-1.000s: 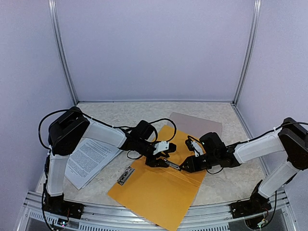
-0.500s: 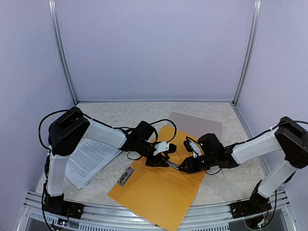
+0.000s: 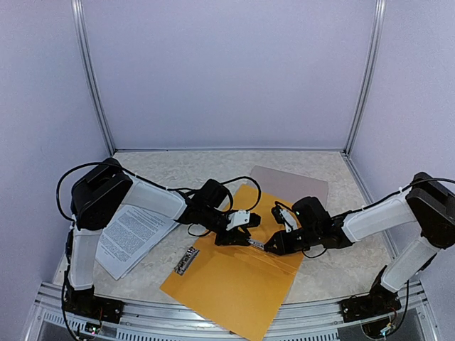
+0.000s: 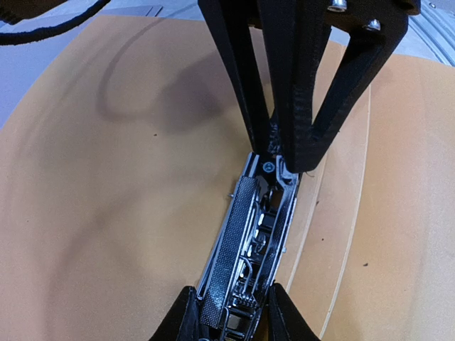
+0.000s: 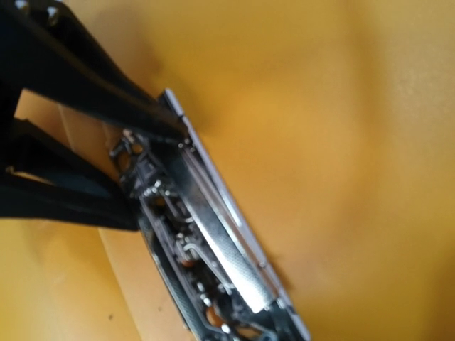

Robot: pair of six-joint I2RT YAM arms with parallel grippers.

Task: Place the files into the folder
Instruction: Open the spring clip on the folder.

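The orange folder [image 3: 238, 284] lies open on the table, its metal clip [image 3: 254, 243] along the spine. My left gripper [image 3: 237, 238] reaches in from the left. In the left wrist view its fingertips [image 4: 183, 320] press both sides of the near end of the clip [image 4: 249, 241]. My right gripper [image 3: 271, 246] comes from the right and pinches the far end of the clip, as the left wrist view shows [image 4: 281, 153]. The right wrist view shows the clip [image 5: 206, 249] close up, but not its own fingers. The files [image 3: 131, 236], white printed sheets, lie at the left under the left arm.
A second metal clip sits on the left edge of the folder. A taupe cover [image 3: 291, 185] sits behind the folder. The aluminium frame rail [image 3: 213, 323] runs along the near edge, and walls close in the back and sides.
Both grippers have narrowed their jaws onto the metal clip. The arms and the folder have hardly shifted.
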